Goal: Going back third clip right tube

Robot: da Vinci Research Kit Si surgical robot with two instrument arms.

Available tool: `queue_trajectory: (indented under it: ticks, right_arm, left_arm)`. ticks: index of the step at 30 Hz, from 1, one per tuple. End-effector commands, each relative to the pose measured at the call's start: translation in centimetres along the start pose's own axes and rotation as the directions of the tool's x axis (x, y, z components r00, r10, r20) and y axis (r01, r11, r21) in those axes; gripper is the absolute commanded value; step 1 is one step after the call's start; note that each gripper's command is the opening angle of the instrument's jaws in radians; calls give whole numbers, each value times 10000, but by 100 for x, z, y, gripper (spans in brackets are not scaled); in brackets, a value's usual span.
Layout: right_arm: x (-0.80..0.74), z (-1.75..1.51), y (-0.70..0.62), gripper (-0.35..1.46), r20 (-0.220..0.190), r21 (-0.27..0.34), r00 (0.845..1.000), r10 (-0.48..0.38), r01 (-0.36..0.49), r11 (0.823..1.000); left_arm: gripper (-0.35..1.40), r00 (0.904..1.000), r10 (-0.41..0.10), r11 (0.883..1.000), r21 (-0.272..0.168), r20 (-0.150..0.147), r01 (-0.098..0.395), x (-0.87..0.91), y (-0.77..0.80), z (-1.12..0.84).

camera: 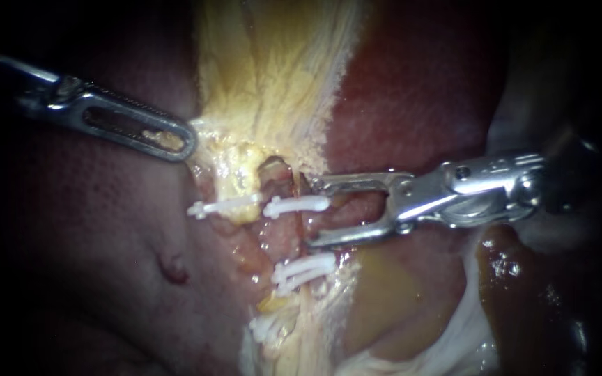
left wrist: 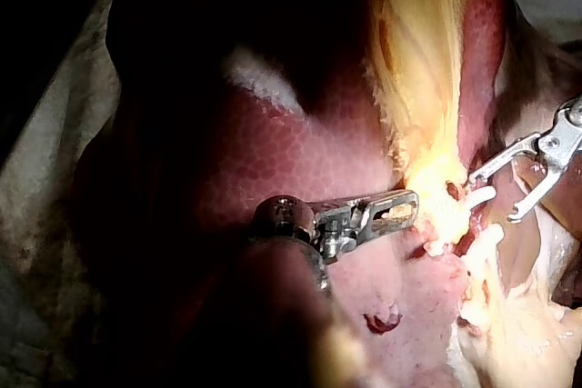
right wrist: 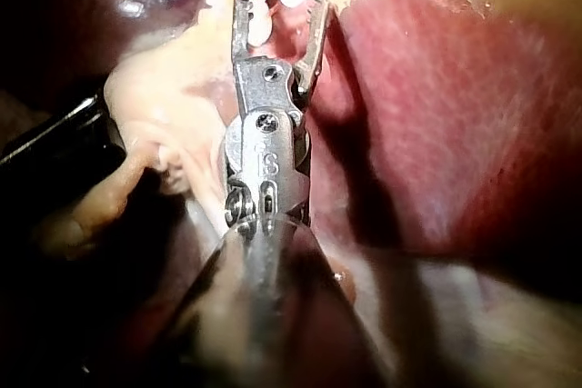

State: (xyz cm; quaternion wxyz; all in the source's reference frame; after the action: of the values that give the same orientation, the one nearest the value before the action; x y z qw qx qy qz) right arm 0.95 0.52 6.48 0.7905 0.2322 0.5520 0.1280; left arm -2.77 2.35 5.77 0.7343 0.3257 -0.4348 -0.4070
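My right instrument comes in from the right with its two forked jaws standing wide open, nothing gripped. Their tips reach the right tube, and the end of a white clip on that tube lies in the gap. Two more white clips sit lower on the same tube. Another white clip crosses the left tube. My left instrument is shut on yellowish tissue at the gallbladder's base. The right wrist view shows the open jaws around a clip.
Dark red liver lies on both sides of the pale yellow gallbladder tissue. A small dark pit marks the liver below my left instrument. White stringy tissue and brown fluid lie lower down.
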Motion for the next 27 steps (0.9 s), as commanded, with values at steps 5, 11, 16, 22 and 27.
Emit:
queue_trajectory:
  ticks: [5, 11, 16, 22, 27]
  right_arm:
    - [4, -30, -5, 50, 31, -123, 9994, -346, 346, 9993]
    - [10, -47, -9, 50, 37, -132, 9983, -587, 588, 9982]
    - [10, -50, -11, 50, 35, -116, 9982, -591, 591, 9982]
    - [8, -56, -12, 50, 40, -90, 9970, -776, 776, 9969]
    - [8, -58, -12, 50, 39, -81, 9970, -772, 772, 9970]
  left_arm:
    - [-35, 10000, 7, 10000, 15, 0, -7, 0, 0, 0]
    - [-35, 10000, 6, 10000, 13, 1, -6, -1, 0, 0]
    - [-35, 10000, 1, 10000, -2, 10, -1, -1, -1, 3]
    - [-35, 10000, 13, 10000, -92, 57, -12, 1, -1, 22]
    - [-35, 10000, 54, 10000, 46, -43, -53, 6, -2, 51]
